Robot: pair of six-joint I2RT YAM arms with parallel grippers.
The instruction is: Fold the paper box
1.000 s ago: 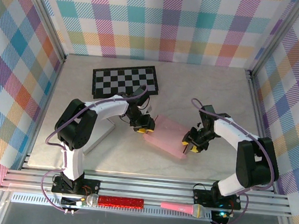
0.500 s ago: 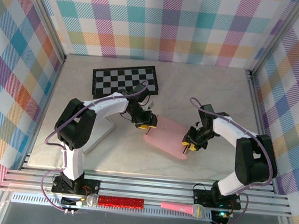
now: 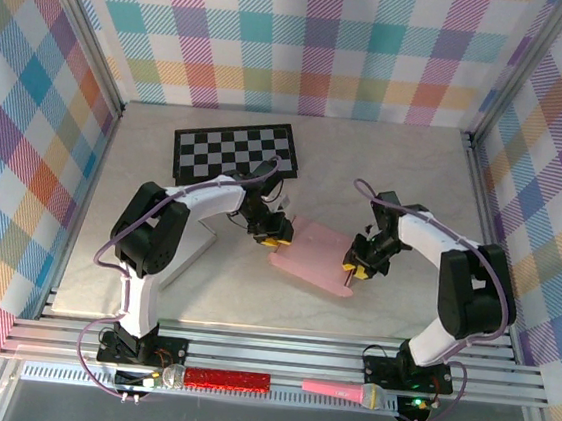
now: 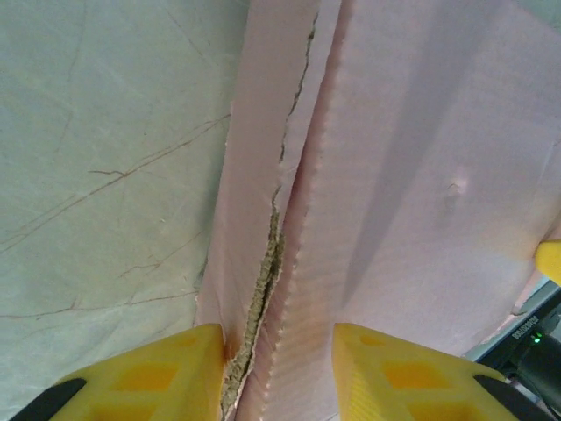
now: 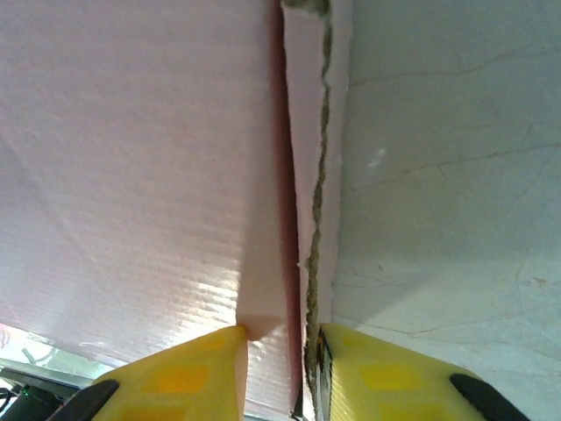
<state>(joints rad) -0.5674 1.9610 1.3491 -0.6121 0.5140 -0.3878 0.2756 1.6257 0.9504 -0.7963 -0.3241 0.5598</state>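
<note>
Change: right hand sits slightly further left than a second ago. Pink paper box: lies mid-table, near the checkerboard mat. Left hand: fingers narrowly parted, around the box's left wall. Right hand: fingers nearly closed, around the box's right wall.
</note>
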